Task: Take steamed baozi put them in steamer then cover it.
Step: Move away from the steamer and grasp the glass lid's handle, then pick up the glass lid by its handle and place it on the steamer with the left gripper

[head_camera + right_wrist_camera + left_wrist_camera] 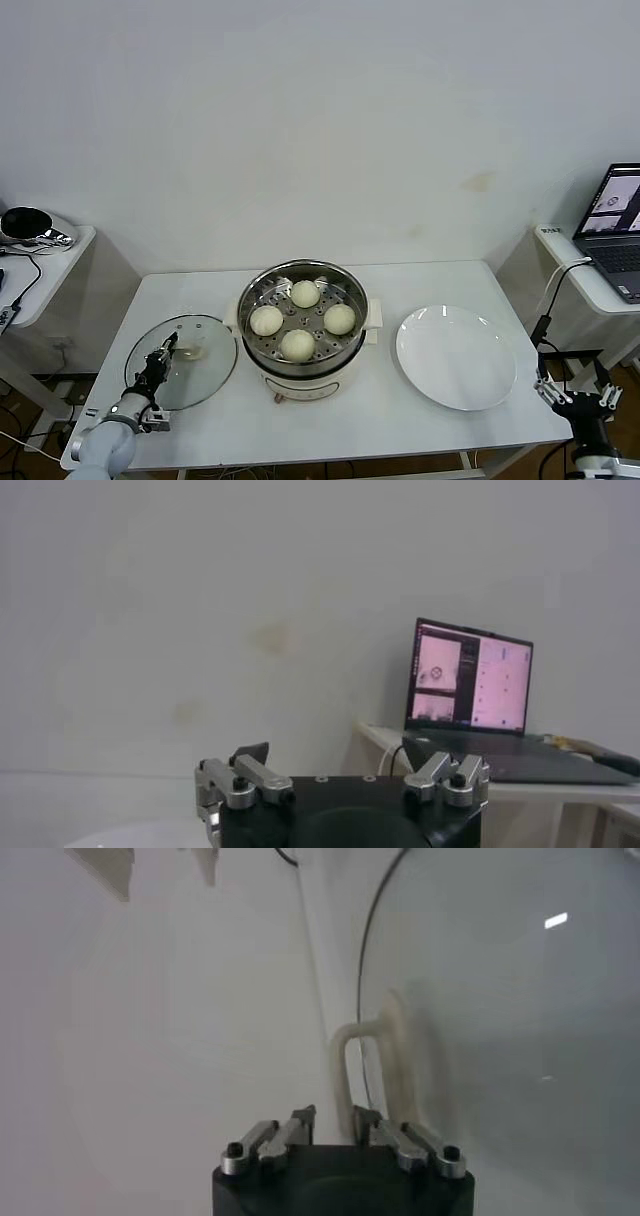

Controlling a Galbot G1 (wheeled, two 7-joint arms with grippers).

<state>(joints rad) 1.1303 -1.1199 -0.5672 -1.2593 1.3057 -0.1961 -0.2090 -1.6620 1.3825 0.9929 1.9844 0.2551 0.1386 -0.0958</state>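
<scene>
Left pincer (168,345) sits over the cover (182,361), narrow, fingers either side of the cream handle (372,1063) without closing on it. The cover lies flat on the worktop (330,425), at 9 o'clock from the steamer (303,330), which contains four baozi (300,320). Right pincer (577,390) is parked off the worktop at 3 o'clock, wide; its fingertips are visible in the right wrist view.

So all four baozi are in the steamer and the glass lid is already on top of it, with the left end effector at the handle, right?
Not quite. The head view shows the glass lid lying on the table beside the steamer, not on it. The four baozi are inside, and the left end effector is at the lid's handle.
</scene>
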